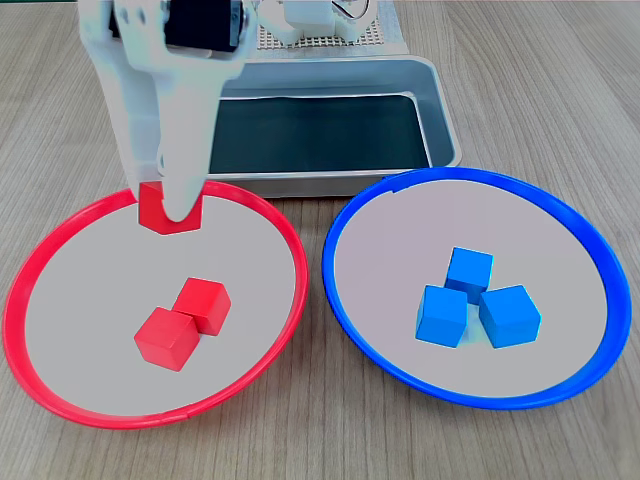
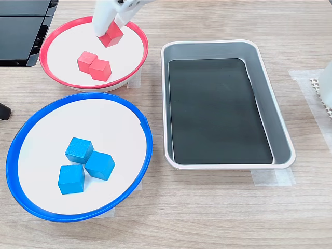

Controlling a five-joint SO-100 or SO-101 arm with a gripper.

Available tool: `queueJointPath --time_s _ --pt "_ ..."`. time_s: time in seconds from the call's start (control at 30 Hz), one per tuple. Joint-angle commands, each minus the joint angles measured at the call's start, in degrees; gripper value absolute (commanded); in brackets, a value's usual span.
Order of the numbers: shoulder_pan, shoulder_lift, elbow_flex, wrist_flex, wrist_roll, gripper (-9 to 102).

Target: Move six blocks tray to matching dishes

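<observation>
My white gripper is shut on a red block, held low over the back part of the red-rimmed dish. Two more red blocks lie touching near that dish's middle. Three blue blocks sit clustered in the blue-rimmed dish. The silver tray holds nothing on its dark bottom.
The arm's base and a perforated plate stand behind the tray. A black device lies beside the red dish. Both dishes and the tray sit close together on a wooden tabletop.
</observation>
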Motion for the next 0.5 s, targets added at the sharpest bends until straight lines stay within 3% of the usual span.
queueJointPath --time_s 0.0,0.13,0.2,0.23,0.27,0.37,0.47 --pt "1.41 2.72 1.41 -2.55 1.85 23" --pt "1.67 8.88 7.29 -4.04 1.67 21" --pt "0.88 13.54 11.51 -5.01 1.85 11" --pt "-0.26 17.84 15.21 -5.54 2.72 1" --pt "-0.88 20.04 16.96 -5.54 3.69 0" --pt "-4.66 31.29 26.46 -5.89 15.12 0" --pt "-8.96 46.67 41.31 -10.81 37.35 0"
